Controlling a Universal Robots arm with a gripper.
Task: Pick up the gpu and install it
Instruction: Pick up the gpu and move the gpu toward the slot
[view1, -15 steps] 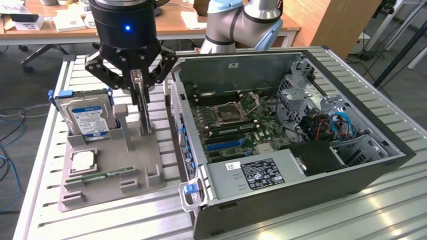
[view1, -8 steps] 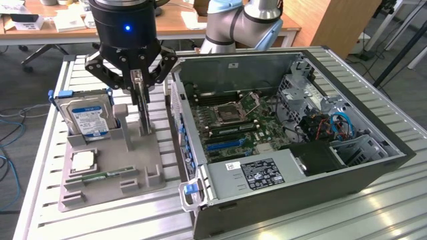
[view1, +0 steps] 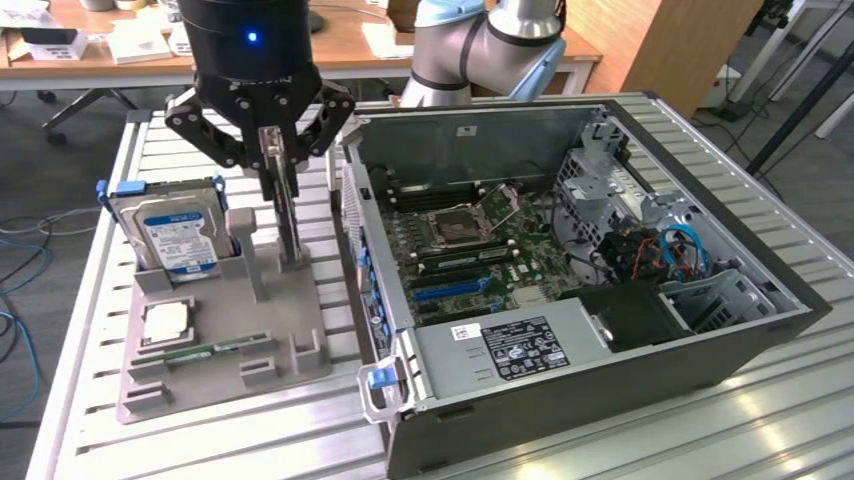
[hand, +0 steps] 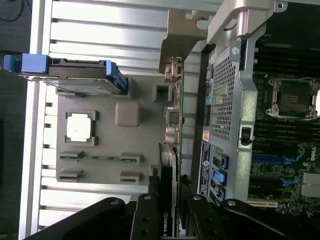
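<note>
The gpu (view1: 286, 215) is a thin card standing on edge, upright over the grey parts holder (view1: 267, 340). My gripper (view1: 274, 158) comes down from above and is shut on the card's upper edge. The card's lower end reaches the holder's slot; I cannot tell whether it still rests in it. In the wrist view the gpu (hand: 171, 155) runs edge-on away from my gripper (hand: 169, 206), with one black finger (hand: 146, 215) pressed on each side. The card's metal bracket (hand: 180, 45) is at its far end.
On the holder a silver hard drive (view1: 167, 235) with a blue label stands at the exterior view's left. A processor chip (view1: 164, 322) and a green memory stick (view1: 200, 353) lie in front of it. The open computer case (view1: 601, 380) with its motherboard (view1: 467, 240) is close by on the exterior view's right.
</note>
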